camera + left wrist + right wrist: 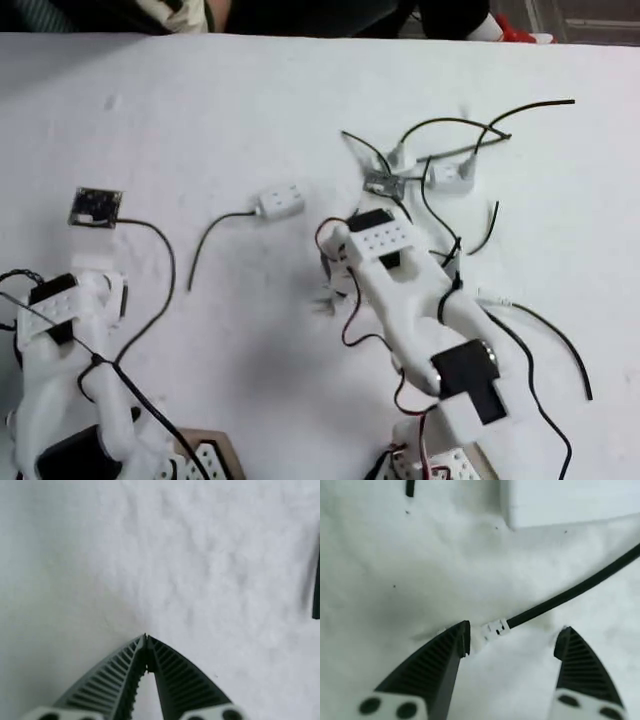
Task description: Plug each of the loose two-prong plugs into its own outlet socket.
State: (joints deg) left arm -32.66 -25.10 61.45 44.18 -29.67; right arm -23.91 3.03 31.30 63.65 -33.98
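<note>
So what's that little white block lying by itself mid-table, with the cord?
The white block is a small rectangular piece, plastic by its look, with a few dark dots on its top face. It lies flat on the white table. A thin black cord leaves one short end and curves away. Nothing else touches it.

The high view looks down over the whole tabletop [250, 100]; each wrist view faces that tabletop from close above.

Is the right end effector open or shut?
Open: the right end effector has fingers apart, white plug between them.
</note>
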